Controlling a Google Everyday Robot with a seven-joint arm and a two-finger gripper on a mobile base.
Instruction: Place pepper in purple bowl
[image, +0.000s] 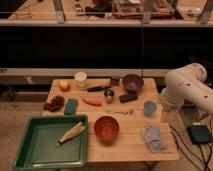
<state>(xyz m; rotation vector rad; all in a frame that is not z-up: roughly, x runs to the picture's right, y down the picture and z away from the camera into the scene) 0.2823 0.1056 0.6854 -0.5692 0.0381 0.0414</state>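
Observation:
The pepper (92, 102) is a small orange-red tapered piece lying on the wooden table (125, 145), left of centre. The purple bowl (132, 81) stands at the back of the table, right of centre, and looks empty. My white arm (186, 89) hangs off the table's right edge. The gripper (166, 111) is at its lower end, beside the table's right edge, well to the right of the pepper and in front of the bowl. It touches neither.
A red-orange bowl (106, 127) stands at the front. A green tray (35, 150) holds a corn cob (71, 132). Also here: an orange fruit (64, 85), white cup (80, 79), grapes (54, 103), teal sponge (71, 106), metal cup (109, 94), blue cup (149, 108), grey cloth (152, 138).

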